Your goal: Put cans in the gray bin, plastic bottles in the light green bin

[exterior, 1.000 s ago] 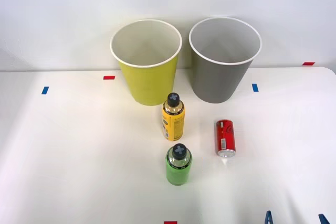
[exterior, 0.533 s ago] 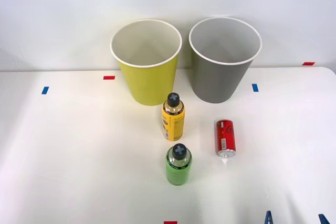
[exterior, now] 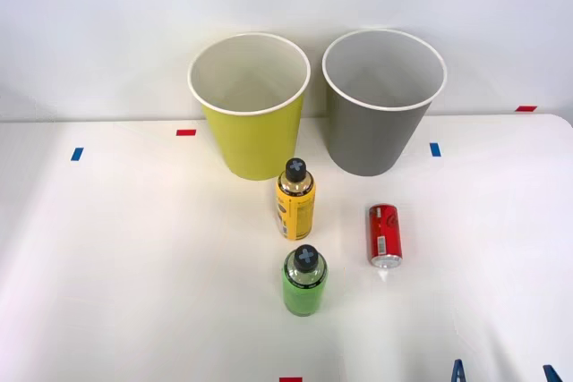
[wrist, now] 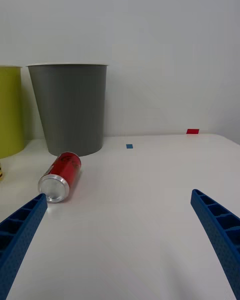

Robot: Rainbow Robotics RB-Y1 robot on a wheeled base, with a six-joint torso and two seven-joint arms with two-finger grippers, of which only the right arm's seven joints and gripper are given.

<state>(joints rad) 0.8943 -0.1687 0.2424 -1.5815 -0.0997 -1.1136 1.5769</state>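
A red can point(exterior: 385, 234) lies on its side on the white table point(exterior: 116, 248), right of centre, its silver end toward me. The can point(wrist: 61, 176) lies in front of the gray bin point(wrist: 70, 109). Two plastic bottles stand upright with black caps: a yellow-labelled one point(exterior: 295, 199) and, nearer me, a green one point(exterior: 304, 281). At the back stand the light green bin point(exterior: 251, 105) and, to its right, the gray bin point(exterior: 380, 100). My right gripper point(exterior: 504, 371) pokes in at the front right edge, open point(wrist: 120, 230), holding nothing, well short of the can.
Small red and blue tape marks dot the table, such as a blue one point(exterior: 435, 149) beside the gray bin and a red one point(exterior: 186, 132) left of the light green bin. A plain wall rises behind the bins.
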